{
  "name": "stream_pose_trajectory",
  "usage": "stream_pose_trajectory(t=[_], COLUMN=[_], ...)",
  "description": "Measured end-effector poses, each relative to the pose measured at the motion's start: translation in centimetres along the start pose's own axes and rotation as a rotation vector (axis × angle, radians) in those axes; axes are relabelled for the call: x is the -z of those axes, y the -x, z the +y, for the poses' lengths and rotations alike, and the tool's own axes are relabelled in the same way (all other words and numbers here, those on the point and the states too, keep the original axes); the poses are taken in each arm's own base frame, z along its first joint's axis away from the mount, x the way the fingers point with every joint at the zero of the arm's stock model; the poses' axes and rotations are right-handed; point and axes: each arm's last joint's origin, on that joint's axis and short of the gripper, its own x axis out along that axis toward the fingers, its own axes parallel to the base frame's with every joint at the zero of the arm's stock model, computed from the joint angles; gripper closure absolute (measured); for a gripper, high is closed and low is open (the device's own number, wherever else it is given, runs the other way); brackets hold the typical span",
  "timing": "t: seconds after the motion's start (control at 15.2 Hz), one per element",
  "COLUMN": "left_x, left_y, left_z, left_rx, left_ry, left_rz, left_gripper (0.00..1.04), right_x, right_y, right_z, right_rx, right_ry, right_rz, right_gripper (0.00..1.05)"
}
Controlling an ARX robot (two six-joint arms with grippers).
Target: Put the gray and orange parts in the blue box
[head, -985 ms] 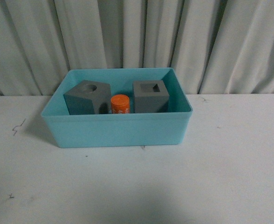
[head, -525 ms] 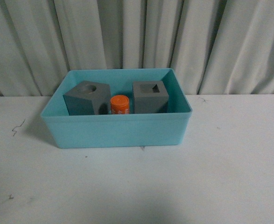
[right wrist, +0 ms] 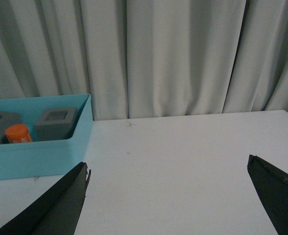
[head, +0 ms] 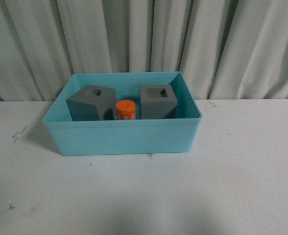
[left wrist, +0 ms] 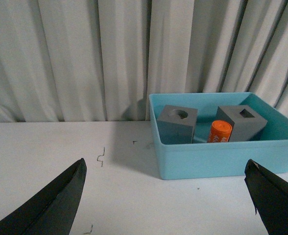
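Observation:
The blue box [head: 122, 137] stands on the white table, in front of the curtain. Inside it are a gray cube with a round recess [head: 90, 103], a gray cube with a square recess [head: 157, 102] and, between them, the orange cylinder [head: 126, 109]. The left wrist view shows the box [left wrist: 222, 159] and the parts from its left side; my left gripper [left wrist: 166, 169] is open over bare table, short of the box. My right gripper [right wrist: 168, 169] is open over the table to the right of the box [right wrist: 36, 156]. Neither arm appears in the front view.
A pleated pale curtain [head: 144, 44] hangs behind the table. Small dark scuff marks [head: 17, 133] lie on the tabletop left of the box.

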Motion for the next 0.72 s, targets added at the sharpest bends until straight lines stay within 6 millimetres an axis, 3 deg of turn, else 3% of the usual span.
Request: stream_pose_trajectory(t=[0.72], left_x=[0.0], left_y=[0.0], left_z=[0.0], left_rx=[0.0], left_ry=[0.0], left_rz=[0.0], left_gripper=[0.07], right_x=[0.0], right_y=[0.0], right_z=[0.0], right_rx=[0.0], right_ry=[0.0], right_rz=[0.0], right_gripper=[0.06])
